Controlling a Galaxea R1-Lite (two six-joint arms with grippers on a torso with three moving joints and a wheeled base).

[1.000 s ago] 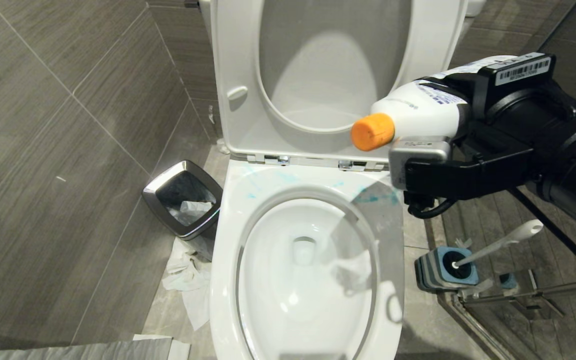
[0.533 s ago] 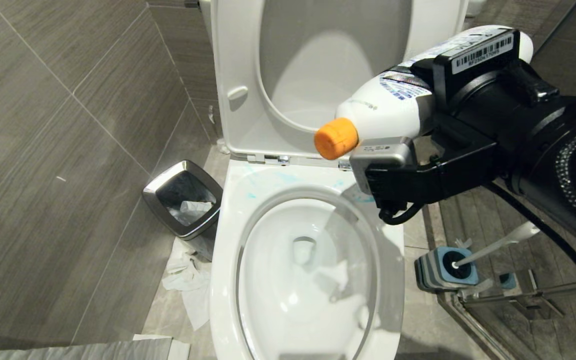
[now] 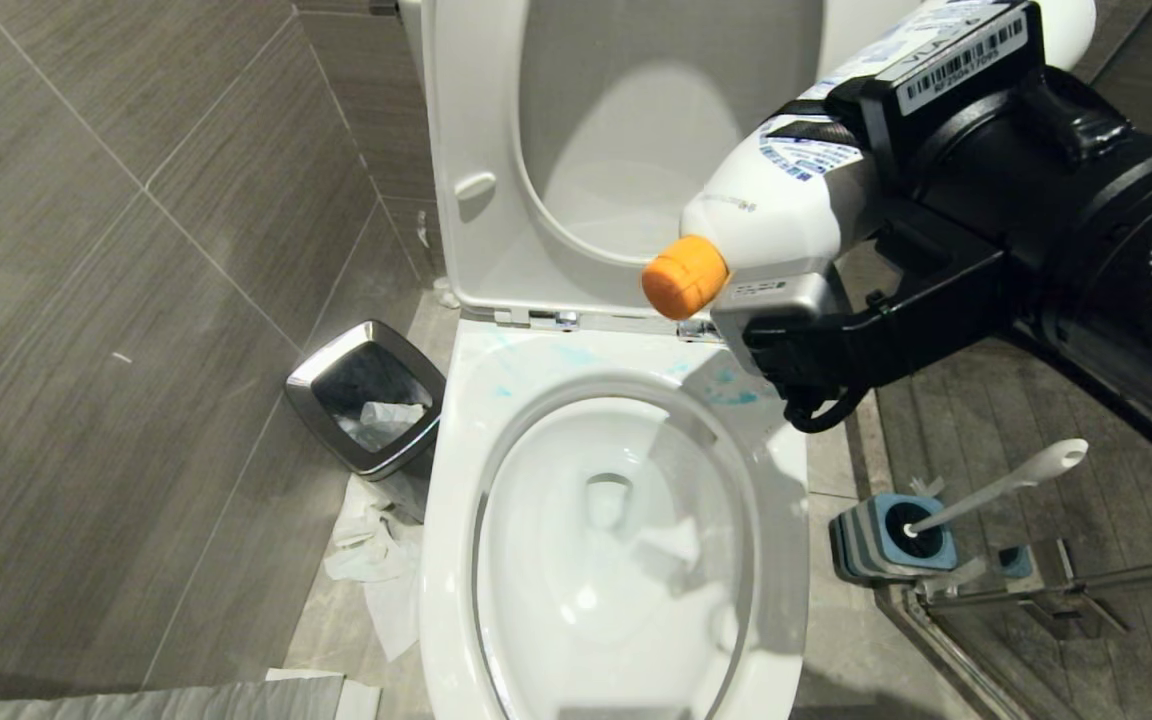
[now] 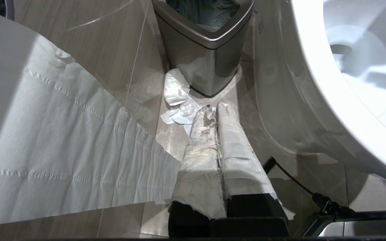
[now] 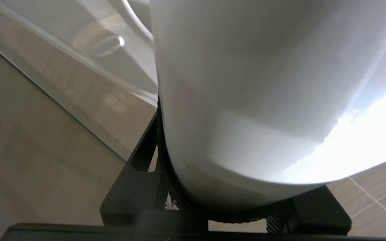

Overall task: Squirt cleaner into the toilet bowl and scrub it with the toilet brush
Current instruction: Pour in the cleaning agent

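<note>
The toilet bowl (image 3: 456, 470) fills the middle of the head view, its white seat and lid (image 3: 476, 120) tipped up against the wall; the water inside looks clear, with no blue tint that can be made out. Turquoise smears of cleaner (image 3: 736, 397) lie on the back of the broad rim, near the chrome hinges (image 3: 556, 319), with fainter flecks toward the other hinge.

Above that rim the right gripper (image 3: 816, 250) pinches a white cleaner bottle (image 3: 786, 205) across its body, one finger above and one below. The bottle lies slanted, orange cap (image 3: 684, 277) lowest, pointing down and toward the bowl's back edge. The cap appears to be on; no stream shows.

On the floor to the left stands the square steel bin (image 3: 366, 395), with crumpled tissue (image 3: 371, 560) beside it. To the right of the toilet the toilet brush (image 3: 1021, 480) sits untouched in its blue-and-grey holder (image 3: 876, 545), white handle leaning away from the bowl.

The left gripper (image 4: 213, 113) hangs low beside the toilet's outer wall, its paper-wrapped fingers pressed together and empty, a sheet of toilet paper (image 4: 62, 144) draped near it.

Judging by this, the task is in its first part: some cleaner has landed on the rim rather than inside the basin, so squirting seems unfinished. Putting the bottle down, fetching the brush and scrubbing all remain.
</note>
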